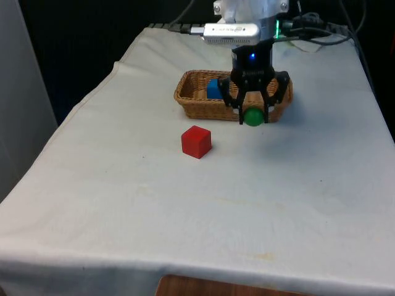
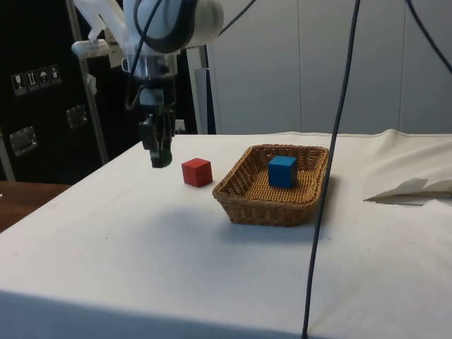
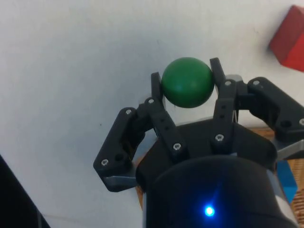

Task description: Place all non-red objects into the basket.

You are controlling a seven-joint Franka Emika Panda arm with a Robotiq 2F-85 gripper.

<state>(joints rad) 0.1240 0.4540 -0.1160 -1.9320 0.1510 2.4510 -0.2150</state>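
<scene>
Clamped in my claw [image 1: 253,116] is the green ball [image 3: 187,82], held between both fingers above the white bench [image 1: 185,203], just beside the wicker basket [image 1: 196,105] on its near side in the front view. A blue cube [image 2: 282,171] sits inside that basket. A red cube [image 1: 196,142] rests on the cloth nearby.

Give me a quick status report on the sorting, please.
Gripper shut on green ball, held above the cloth. Blue cube already in basket. Red cube on the cloth. Nothing in the way.
</scene>
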